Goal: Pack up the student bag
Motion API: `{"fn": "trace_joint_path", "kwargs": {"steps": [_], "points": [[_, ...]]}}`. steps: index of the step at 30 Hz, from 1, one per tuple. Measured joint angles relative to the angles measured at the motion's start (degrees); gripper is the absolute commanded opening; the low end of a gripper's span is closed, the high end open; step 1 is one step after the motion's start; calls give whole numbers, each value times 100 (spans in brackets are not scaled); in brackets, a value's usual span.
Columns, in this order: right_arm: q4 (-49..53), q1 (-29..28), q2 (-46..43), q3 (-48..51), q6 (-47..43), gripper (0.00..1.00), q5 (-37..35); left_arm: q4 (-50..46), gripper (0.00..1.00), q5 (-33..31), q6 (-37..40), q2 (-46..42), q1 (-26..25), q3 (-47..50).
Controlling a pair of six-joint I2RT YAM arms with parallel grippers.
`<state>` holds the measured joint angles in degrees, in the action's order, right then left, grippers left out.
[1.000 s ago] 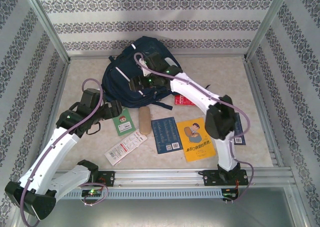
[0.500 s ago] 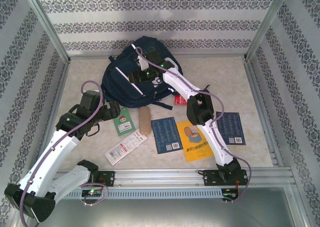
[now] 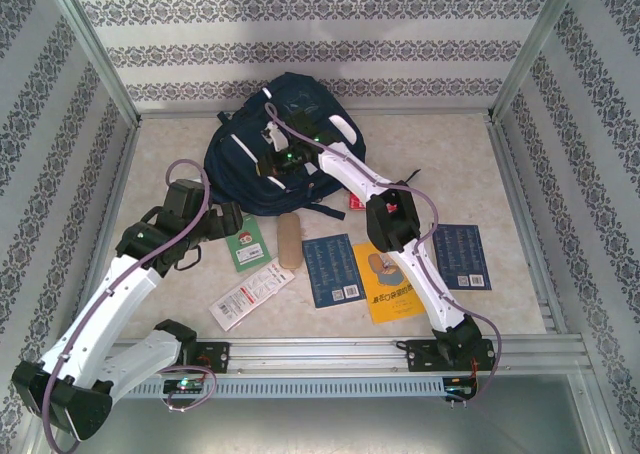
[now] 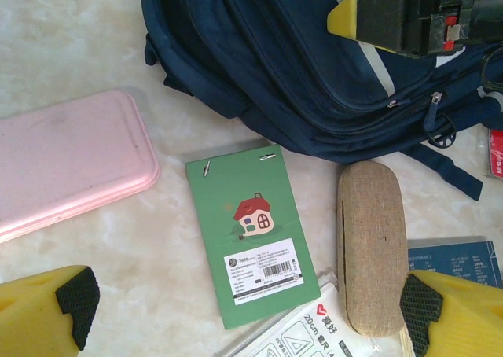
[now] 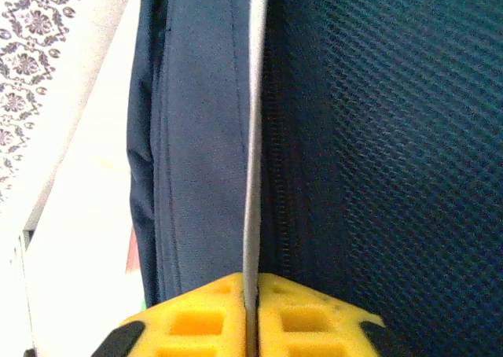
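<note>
Navy student bag (image 4: 267,58), white stripes (image 4: 377,62); green notebook (image 4: 251,239); pink case (image 4: 67,160).

Navy student bag (image 3: 262,154) — white-striped, flat on the table's far side, straps trailing nearward

Notepad (image 4: 250,231) lies between tray (image 4: 67,160) and case (image 4: 371,247), before student bag (image 4: 275,58).

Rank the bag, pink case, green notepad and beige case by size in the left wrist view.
1. The bag, largest, though cut off by the frame.
2. The pink case and green notepad look alike; the case runs off the left edge, so unranked.
3. The beige case, smallest.
</note>
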<state>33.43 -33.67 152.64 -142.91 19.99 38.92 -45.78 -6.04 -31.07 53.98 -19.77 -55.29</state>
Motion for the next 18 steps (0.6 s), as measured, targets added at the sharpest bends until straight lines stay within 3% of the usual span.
{"fn": "trace_joint_path", "kwargs": {"steps": [9, 18], "points": [[205, 131, -166, -363, 162, 0, -164, 2, 99, -35, 2, 0, 0, 22], [745, 448, -1185, -382, 258, 0, -367, -2, 100, -170, -7, -146, 0, 33]]}}
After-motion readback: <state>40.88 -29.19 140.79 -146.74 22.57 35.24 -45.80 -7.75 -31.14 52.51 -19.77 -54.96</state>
